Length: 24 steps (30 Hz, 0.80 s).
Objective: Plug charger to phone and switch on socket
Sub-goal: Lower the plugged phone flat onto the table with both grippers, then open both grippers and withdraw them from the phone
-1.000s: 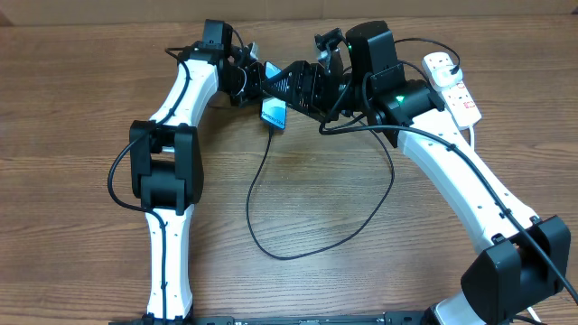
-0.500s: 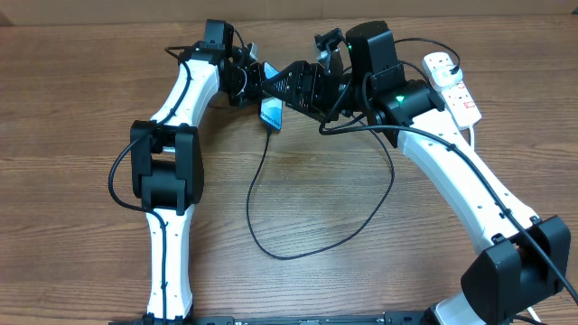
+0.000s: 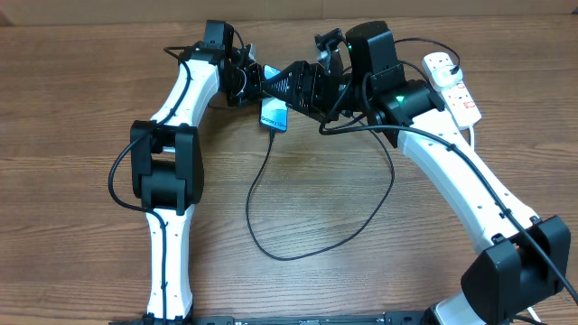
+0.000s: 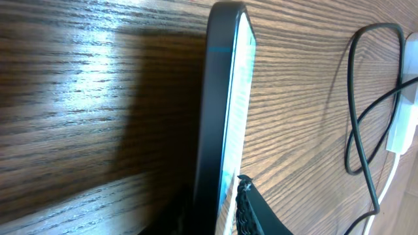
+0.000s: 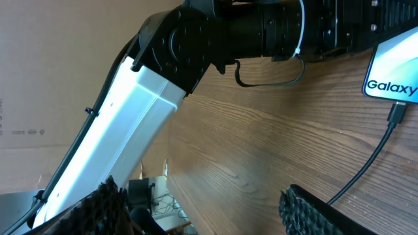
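Note:
The phone has a glowing blue screen and is held up on its edge by my left gripper, which is starting to open. In the left wrist view the phone shows edge-on between the fingers. The black charger cable runs from the phone's lower short end in a wide loop toward the socket at the back right. In the right wrist view the connector tip sits at the phone's "Galaxy" end. My right gripper is open and empty beside the phone, and it is also in the right wrist view.
The left arm fills the upper part of the right wrist view. The socket's thick white cord runs off by the right arm. A white plug and cable loops lie to the right in the left wrist view.
The phone wobbles very slightly in the left gripper. Both arms stay where they were.

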Each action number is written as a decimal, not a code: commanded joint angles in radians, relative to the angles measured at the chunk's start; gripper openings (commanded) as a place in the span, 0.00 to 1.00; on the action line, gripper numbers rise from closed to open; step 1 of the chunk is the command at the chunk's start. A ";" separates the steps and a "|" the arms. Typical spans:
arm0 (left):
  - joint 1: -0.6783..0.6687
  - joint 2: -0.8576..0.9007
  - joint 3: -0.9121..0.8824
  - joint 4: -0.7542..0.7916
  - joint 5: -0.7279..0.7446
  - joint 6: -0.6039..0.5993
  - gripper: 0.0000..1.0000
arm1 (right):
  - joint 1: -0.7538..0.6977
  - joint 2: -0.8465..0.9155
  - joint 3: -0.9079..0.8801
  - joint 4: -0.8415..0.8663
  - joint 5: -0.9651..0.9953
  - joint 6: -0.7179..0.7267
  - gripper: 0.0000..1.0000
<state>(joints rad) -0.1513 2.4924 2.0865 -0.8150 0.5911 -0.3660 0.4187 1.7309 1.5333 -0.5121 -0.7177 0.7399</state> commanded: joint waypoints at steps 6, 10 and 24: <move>-0.008 0.006 0.010 -0.055 -0.150 0.006 0.18 | -0.006 -0.008 0.020 -0.015 0.000 -0.013 0.77; -0.008 0.006 0.010 -0.071 -0.180 0.013 0.18 | -0.006 -0.008 0.020 -0.019 0.003 -0.016 0.77; -0.006 0.006 0.010 -0.084 -0.244 0.030 0.24 | -0.005 -0.008 0.020 -0.214 0.333 -0.043 0.78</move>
<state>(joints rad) -0.1513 2.4924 2.0933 -0.8833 0.4435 -0.3588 0.4187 1.7309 1.5333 -0.7006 -0.5453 0.7128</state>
